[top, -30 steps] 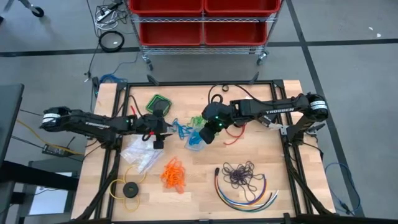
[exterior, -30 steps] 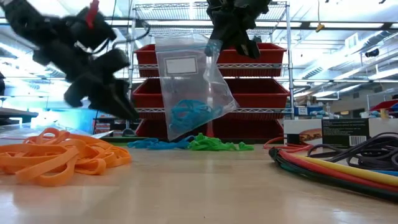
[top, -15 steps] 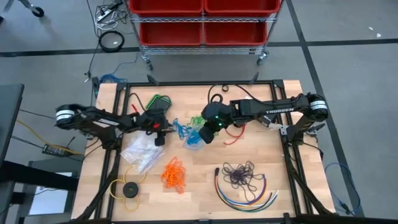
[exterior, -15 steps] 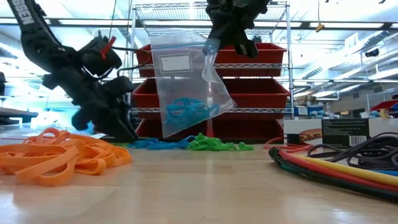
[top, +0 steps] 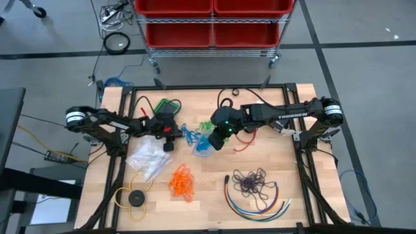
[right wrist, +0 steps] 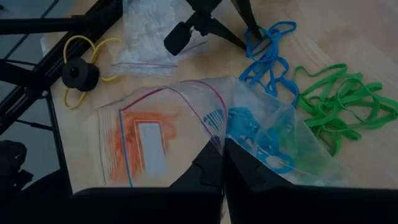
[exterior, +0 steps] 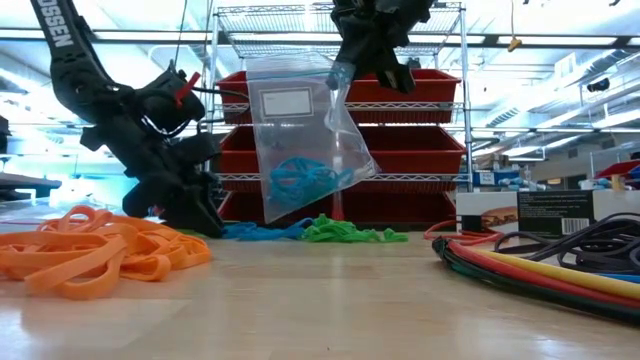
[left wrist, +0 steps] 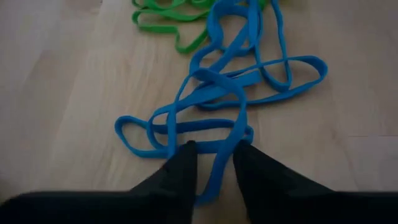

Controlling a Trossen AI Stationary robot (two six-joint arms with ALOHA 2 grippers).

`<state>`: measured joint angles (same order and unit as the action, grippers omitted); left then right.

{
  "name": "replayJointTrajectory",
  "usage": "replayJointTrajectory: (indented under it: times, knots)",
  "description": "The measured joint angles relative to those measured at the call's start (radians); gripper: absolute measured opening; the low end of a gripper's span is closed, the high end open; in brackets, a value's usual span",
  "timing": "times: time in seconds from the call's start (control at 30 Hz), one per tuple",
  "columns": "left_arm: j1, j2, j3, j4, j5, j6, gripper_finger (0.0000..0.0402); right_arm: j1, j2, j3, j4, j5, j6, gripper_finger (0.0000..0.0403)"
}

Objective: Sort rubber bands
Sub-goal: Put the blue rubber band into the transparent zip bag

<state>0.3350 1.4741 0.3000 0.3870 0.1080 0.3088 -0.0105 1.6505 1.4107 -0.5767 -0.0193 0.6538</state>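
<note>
A tangle of blue rubber bands (left wrist: 236, 93) lies on the wooden table (top: 273, 156), with green ones (right wrist: 336, 106) beside it. My left gripper (left wrist: 214, 177) is down at the blue tangle (top: 188, 135), its fingers close on either side of one strand. My right gripper (exterior: 345, 75) is raised over mid-table, shut on a clear zip bag (exterior: 300, 140) that holds blue bands (right wrist: 255, 134). An orange bunch (top: 182, 182) lies nearer the front. The dark purple bunch (top: 252, 182) lies front right. My left gripper comes slanting down from the table's left, its fingers (left wrist: 180, 168) astride one strand (left wrist: 214, 165) of the blue tangle, which lies flat on the table. Whether the fingers touch that strand I cannot tell. My right gripper pinches the bag's rim (right wrist: 219, 134) at its gaping mouth between two fingers, from above. The bag hangs below the fingers, clear of the table, with the blue bands in its bottom.
Empty clear bags (top: 148, 159) lie by the left arm. A yellow ring with a black disc (top: 135, 197) sits front left. Multicoloured cables (top: 257, 205) curve round the purple bunch. A green-edged dark box lies back left. Red bins (exterior: 420, 150) stand behind the table.
My left gripper has dropped to the table at the blue tangle.
</note>
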Motion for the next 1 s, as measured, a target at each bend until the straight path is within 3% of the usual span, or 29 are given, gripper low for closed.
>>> replayJointTrajectory:
  times: [0.17,0.33,0.6,0.73,1.0]
  knots:
    - [-0.002,-0.001,0.002,-0.013,0.015,-0.02,0.0013,0.0,0.0,0.0,-0.001,-0.002,0.0,0.0]
    - [-0.032,-0.082,-0.002,-0.055,0.031,-0.087,0.0007,0.0,0.0,0.0,-0.005,-0.008,0.0,0.0]
    - [-0.158,-0.367,0.047,-0.127,0.181,-0.183,0.0003,-0.001,0.0,0.0,-0.024,-0.009,0.03,0.0]
    - [-0.243,-0.487,0.112,-0.136,0.192,-0.191,0.0002,-0.005,0.0,0.0,-0.024,-0.01,0.06,0.0]
    - [-0.374,-0.5,0.245,-0.131,0.137,-0.235,0.0001,-0.013,0.0,0.0,-0.023,-0.009,0.064,0.0]
